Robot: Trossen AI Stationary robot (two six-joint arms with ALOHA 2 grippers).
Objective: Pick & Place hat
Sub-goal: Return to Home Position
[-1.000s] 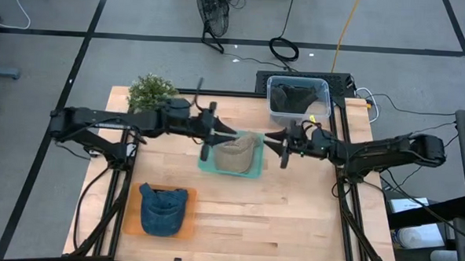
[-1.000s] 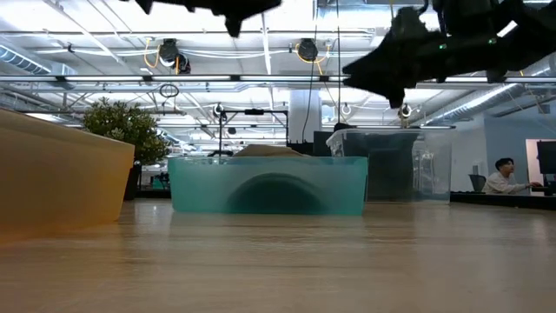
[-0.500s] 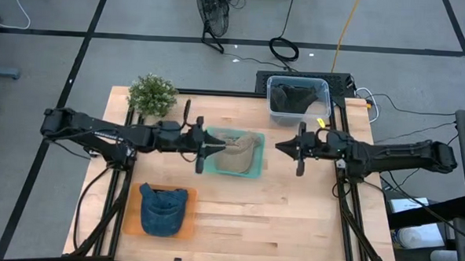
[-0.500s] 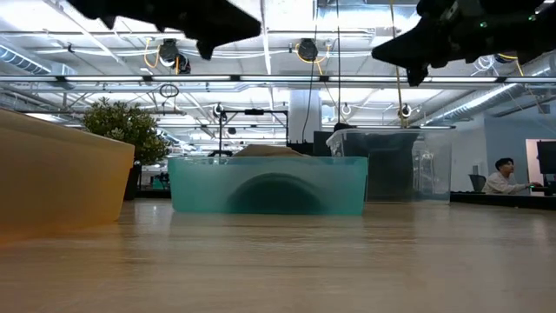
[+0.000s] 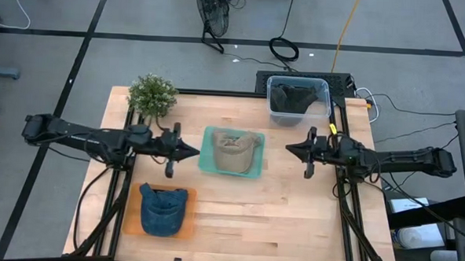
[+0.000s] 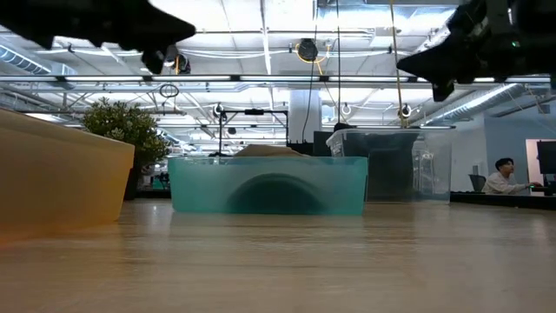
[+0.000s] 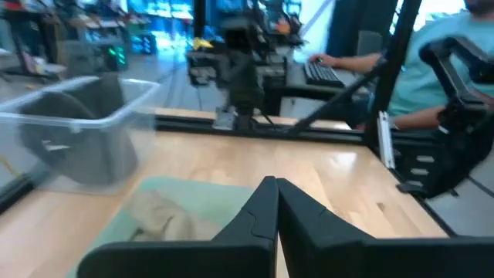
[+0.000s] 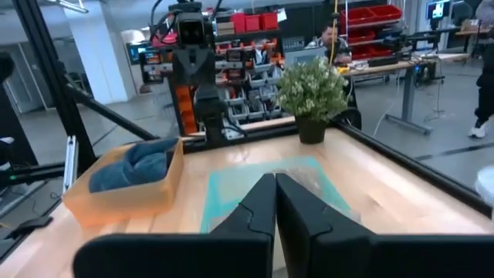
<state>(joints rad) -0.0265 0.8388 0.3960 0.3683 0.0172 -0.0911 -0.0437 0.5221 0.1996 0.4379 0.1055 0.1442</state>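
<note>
Withdrawn since a second ago: both arms, pulled outward from over the teal bin (image 5: 206, 165). Tan cap (image 5: 233, 152): lying in the teal bin, mid-surface. Blue cap (image 5: 163, 208): in the orange bin (image 5: 128, 224), front left. Black cap (image 5: 294, 96): in the transparent bin (image 5: 325, 95), far right. Left gripper (image 5: 188, 151): just beside the teal bin, fingers pressed together, empty. Right gripper (image 5: 294, 150): apart from the bin's other side, fingers likewise together, empty. Potted plant (image 5: 152, 95): far left. Surface (image 5: 291, 220): wood. Assessment: sorting looks complete, and only the retreat to rest remains.
</note>
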